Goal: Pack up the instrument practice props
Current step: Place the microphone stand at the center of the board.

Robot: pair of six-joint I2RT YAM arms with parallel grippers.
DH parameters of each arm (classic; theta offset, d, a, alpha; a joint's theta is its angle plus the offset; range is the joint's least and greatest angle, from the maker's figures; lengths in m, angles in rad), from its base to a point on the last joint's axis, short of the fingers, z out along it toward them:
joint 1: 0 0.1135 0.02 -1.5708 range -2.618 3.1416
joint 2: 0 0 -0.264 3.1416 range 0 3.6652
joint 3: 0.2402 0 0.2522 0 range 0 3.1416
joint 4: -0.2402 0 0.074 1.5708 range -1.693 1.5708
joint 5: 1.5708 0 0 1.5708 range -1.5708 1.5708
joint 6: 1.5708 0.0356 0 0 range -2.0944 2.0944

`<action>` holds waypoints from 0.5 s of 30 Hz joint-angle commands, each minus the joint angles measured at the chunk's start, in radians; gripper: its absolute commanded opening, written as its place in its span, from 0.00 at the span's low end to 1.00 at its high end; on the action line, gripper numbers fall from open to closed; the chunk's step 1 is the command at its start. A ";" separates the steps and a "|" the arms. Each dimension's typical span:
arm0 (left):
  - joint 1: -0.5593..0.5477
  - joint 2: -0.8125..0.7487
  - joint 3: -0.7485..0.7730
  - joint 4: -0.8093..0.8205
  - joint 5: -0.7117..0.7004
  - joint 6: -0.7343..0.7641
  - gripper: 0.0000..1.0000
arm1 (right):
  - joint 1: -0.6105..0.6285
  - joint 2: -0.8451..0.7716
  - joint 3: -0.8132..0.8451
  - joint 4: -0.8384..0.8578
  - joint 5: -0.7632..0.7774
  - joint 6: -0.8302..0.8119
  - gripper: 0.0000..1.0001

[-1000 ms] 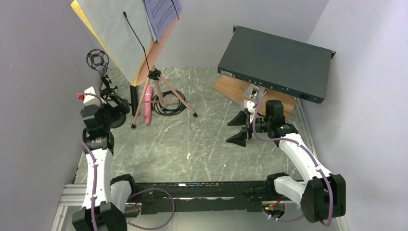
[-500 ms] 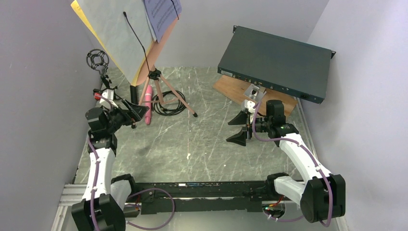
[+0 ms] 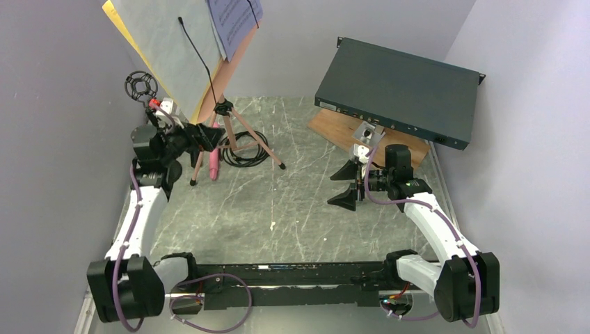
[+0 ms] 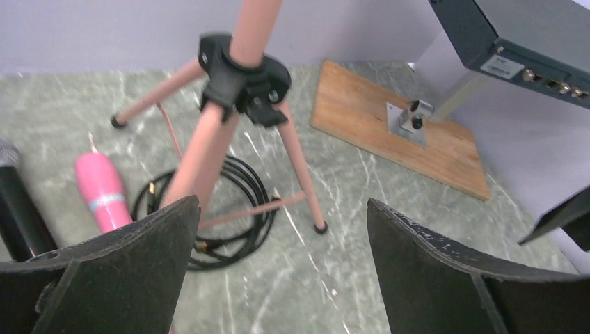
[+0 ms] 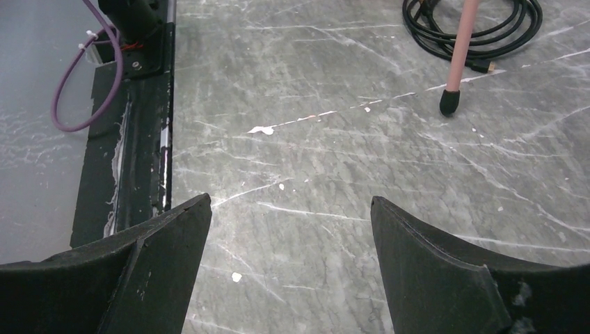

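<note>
The pink music desk (image 3: 235,59) stands on pink tripod legs (image 3: 245,136) at the back left and carries white pages (image 3: 163,49), a yellow page (image 3: 113,15) and a printed sheet (image 3: 233,17). A pink microphone (image 3: 214,152) lies by the legs. A black mic holder (image 3: 141,85) stands at the far left. My left gripper (image 3: 202,136) is open and empty, just left of the tripod hub (image 4: 243,66). In the left wrist view (image 4: 283,203) it faces the pink microphone (image 4: 103,195) and a black microphone (image 4: 17,209). My right gripper (image 3: 346,185) is open and empty over the floor (image 5: 291,200).
A black cable coil (image 3: 243,149) lies under the tripod. The dark teal rack box (image 3: 400,90) leans at the back right over a brown wooden board (image 3: 334,130) with a metal bracket (image 4: 410,118). Walls close in on the left and right. A tripod foot (image 5: 450,101) shows in the right wrist view.
My left arm has swung from the far left, back and to the right, up to the tripod, with the gripper open. The right arm has not moved.
</note>
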 commanded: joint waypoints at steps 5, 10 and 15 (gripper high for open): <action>-0.004 0.172 0.085 0.326 -0.011 0.147 0.94 | -0.009 -0.009 0.028 0.006 -0.016 -0.027 0.87; -0.005 0.254 0.128 0.454 0.053 0.122 0.87 | -0.009 -0.006 0.030 0.001 -0.019 -0.031 0.87; -0.005 0.326 0.189 0.519 0.107 0.090 0.78 | -0.009 -0.001 0.032 0.000 -0.020 -0.035 0.87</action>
